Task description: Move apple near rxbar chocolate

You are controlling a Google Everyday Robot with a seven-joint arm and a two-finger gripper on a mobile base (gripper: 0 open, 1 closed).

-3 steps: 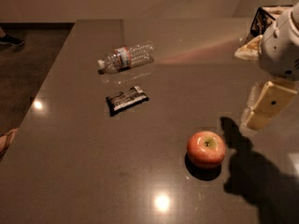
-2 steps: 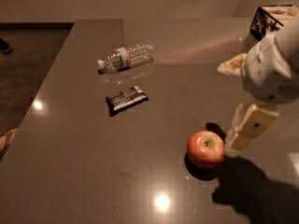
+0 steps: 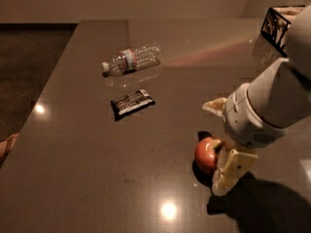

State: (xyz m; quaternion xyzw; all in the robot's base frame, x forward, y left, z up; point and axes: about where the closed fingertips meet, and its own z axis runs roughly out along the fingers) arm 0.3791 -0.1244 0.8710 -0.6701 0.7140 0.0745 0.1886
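The red apple sits on the dark table at the front right. My gripper has come down over it, open, with one cream finger in front of the apple and the other behind it. The front finger hides the apple's right side. I cannot tell whether the fingers touch the apple. The rxbar chocolate, a flat black wrapper with white lettering, lies to the left and farther back, well apart from the apple.
A clear plastic water bottle lies on its side behind the bar. A dark wire-frame holder stands at the far right back. The table's left edge runs along a dark carpeted floor.
My arm has moved left and down from the right side. The gripper now straddles the apple. The apple, bar and bottle have not moved.
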